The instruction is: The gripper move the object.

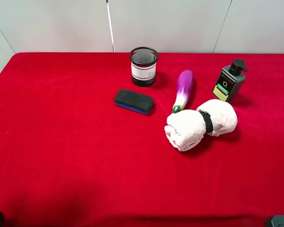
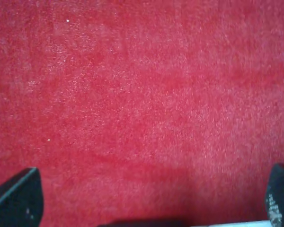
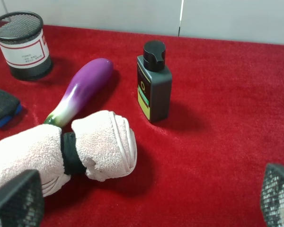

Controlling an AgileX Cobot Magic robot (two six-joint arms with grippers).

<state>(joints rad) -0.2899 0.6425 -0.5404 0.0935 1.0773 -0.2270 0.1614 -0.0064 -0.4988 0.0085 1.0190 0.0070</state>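
My left end effector [image 2: 151, 198] hangs over bare red cloth with its two dark fingertips [image 2: 16, 196] spread wide apart and nothing between them. My right end effector [image 3: 146, 201] is likewise spread wide, its mesh-textured fingertips [image 3: 278, 196] empty, looking across the red cloth-covered surface [image 1: 61, 156].

The small round black wire-mesh cup with a white, red-edged label band [image 1: 143, 65] stands upright near the far edge of the surface, about midway along it, well apart from both end effectors. Just nearer than the cup lies a flat black sponge block with a blue underside [image 1: 133, 101]. Toward the right edge from the cup lies a purple toy eggplant with a white and green stem end [image 1: 183, 90], then a dark upright pump bottle with a green-yellow label [image 1: 229, 81]. A rolled pale pink towel bound by a black band [image 1: 200, 124] lies just nearer than the eggplant's stem end.
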